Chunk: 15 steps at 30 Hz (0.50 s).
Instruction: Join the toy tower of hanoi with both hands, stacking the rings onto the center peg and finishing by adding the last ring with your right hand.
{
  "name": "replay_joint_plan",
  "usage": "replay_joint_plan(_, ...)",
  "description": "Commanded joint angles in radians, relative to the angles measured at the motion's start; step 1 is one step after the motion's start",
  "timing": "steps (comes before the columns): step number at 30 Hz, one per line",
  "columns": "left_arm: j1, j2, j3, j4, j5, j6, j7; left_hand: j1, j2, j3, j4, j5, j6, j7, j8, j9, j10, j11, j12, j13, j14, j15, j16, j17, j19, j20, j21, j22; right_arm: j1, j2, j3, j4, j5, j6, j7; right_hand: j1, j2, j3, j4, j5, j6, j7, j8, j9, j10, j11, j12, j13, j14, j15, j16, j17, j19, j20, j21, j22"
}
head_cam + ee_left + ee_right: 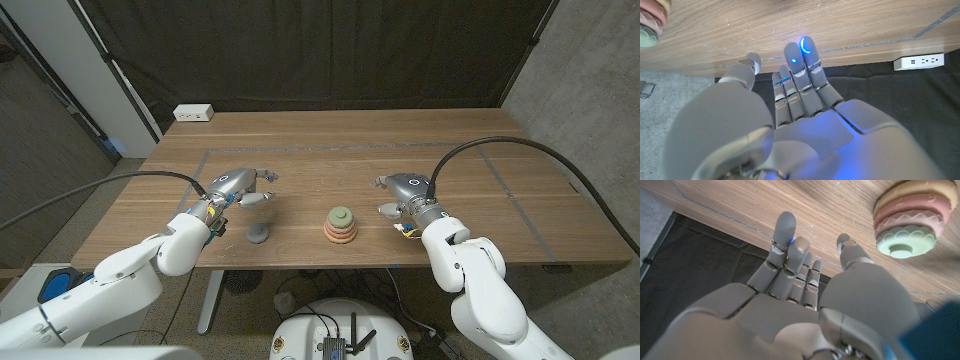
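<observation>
- Head view: the ring stack (341, 227) stands on the wooden table (330, 150) near the front edge, about midway between the side edges. A grey piece (258, 236) lies apart from it, toward the left hand (238, 187). The left hand hovers with fingers spread, grasping nothing. The right hand (404, 192) sits beside the stack, fingers apart and released.
- Left wrist view: the left hand's fingers (802, 65) reach out straight over the tabletop, empty.
- Right wrist view: the right hand's fingers (785, 235) are extended and empty; the stack, green ring (905, 241) topmost, is near the thumb.
</observation>
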Motion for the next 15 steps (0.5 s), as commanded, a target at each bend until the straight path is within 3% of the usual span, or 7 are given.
replay_joint_plan(1,-0.015,-0.003,0.015,-0.014,0.015,0.011,-0.006,-0.010,-0.002,0.006,-0.001,0.007,-0.003,-0.003,-0.004,0.002,0.001,-0.003,0.000,0.002,0.002,-0.103,0.005,0.003,0.005,-0.124,0.002,0.002,-0.068,-0.033,0.033,-0.005,0.075,-0.049,-0.156,0.010,-0.002,0.007,0.005,0.001,0.008,0.000,0.007,0.004,0.010,0.001,-0.001,0.005,0.006,-0.007,0.003,0.002,0.011,-0.061,0.005,0.000)
replay_joint_plan(15,-0.031,0.002,0.032,-0.027,0.017,0.021,-0.033,-0.010,-0.005,0.005,-0.002,0.007,-0.008,-0.005,-0.006,0.002,-0.007,-0.001,-0.002,0.001,0.000,-0.103,0.004,0.001,0.005,-0.124,0.001,0.002,-0.096,-0.068,0.029,0.006,0.103,-0.095,-0.260,0.015,-0.001,0.013,0.006,0.001,0.010,0.002,0.008,0.004,0.009,0.001,-0.004,0.013,0.002,-0.006,0.003,0.001,0.008,-0.060,0.003,-0.001)
